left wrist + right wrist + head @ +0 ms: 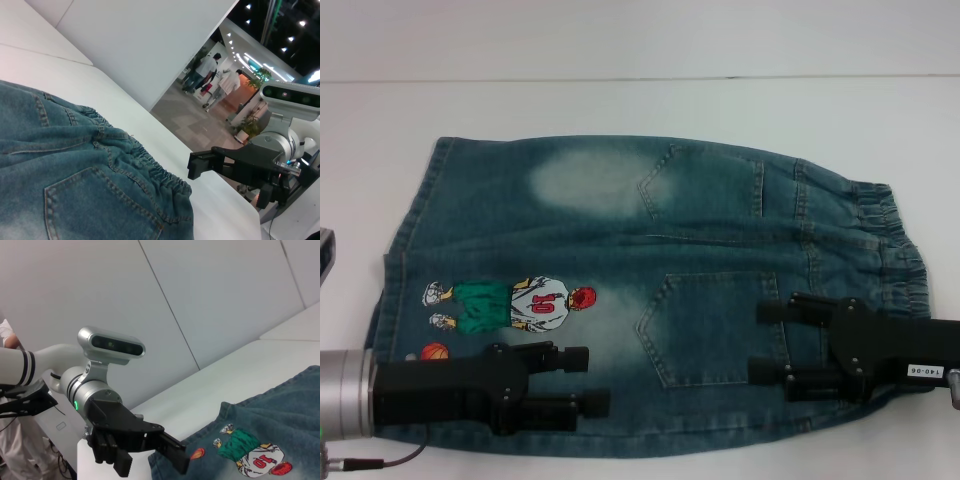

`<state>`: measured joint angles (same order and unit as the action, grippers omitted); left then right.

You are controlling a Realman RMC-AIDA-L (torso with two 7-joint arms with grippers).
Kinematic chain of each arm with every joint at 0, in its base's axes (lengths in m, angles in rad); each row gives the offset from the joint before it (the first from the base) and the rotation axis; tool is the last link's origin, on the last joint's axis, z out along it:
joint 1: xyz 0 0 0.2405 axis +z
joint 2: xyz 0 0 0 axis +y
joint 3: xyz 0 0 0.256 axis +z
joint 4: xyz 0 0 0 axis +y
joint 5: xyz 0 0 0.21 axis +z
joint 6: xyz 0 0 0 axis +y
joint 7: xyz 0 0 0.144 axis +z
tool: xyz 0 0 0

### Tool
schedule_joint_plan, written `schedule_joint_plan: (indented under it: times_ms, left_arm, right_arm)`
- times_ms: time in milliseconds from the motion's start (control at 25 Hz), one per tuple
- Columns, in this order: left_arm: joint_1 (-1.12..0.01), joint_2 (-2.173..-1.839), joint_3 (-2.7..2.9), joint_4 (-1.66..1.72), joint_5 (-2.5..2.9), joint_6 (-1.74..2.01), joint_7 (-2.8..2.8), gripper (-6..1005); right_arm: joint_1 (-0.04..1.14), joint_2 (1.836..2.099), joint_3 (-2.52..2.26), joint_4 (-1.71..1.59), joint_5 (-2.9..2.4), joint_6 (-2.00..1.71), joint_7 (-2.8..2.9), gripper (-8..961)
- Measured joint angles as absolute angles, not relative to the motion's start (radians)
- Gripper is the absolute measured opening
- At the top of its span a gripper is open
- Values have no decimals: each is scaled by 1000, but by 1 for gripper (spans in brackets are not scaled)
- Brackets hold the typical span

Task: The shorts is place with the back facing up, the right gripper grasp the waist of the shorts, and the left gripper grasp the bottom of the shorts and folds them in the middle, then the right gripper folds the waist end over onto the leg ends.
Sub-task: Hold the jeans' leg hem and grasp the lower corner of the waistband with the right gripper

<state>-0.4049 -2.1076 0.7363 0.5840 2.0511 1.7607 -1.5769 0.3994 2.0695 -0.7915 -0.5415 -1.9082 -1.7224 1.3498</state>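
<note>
The shorts (650,250) lie flat on the white table, back pockets up, with the elastic waist (895,240) at the right and the leg hems, the bottom of the shorts (410,215), at the left. A cartoon player print (515,303) and orange ball (436,351) sit near the closer hem. My left gripper (588,380) is open over the near left part, fingers pointing right. Over the near pocket by the waist, my right gripper (761,342) is also open, pointing left. The left wrist view shows the shorts (75,165) and right gripper (197,166). The right wrist view shows the left gripper (170,455) and the print (250,452).
The white table (620,110) extends beyond the shorts on all sides, with a wall seam behind it. A grey object (325,255) pokes in at the far left edge. People (212,75) stand in a hallway far off past the table's end.
</note>
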Motion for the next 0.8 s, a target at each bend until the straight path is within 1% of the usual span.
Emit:
schedule_joint_plan:
  times_ms: [560,680,800]
  left_arm:
    - [-405,-2110,734,586,2061,1758,-1578,858]
    - [-405,-2100,720,600,2072,1750,-1585,857]
    - [-406,-2076,676,633,2108,1737,-1612,856]
  right_arm:
    - [399,2069,-790,-541,-1907,-1705,1350,930]
    - [398,2069,-790,-542,-1905,-1704,1350,930]
    - [397,2069,-786,-541,-1902,-1703,1350,930]
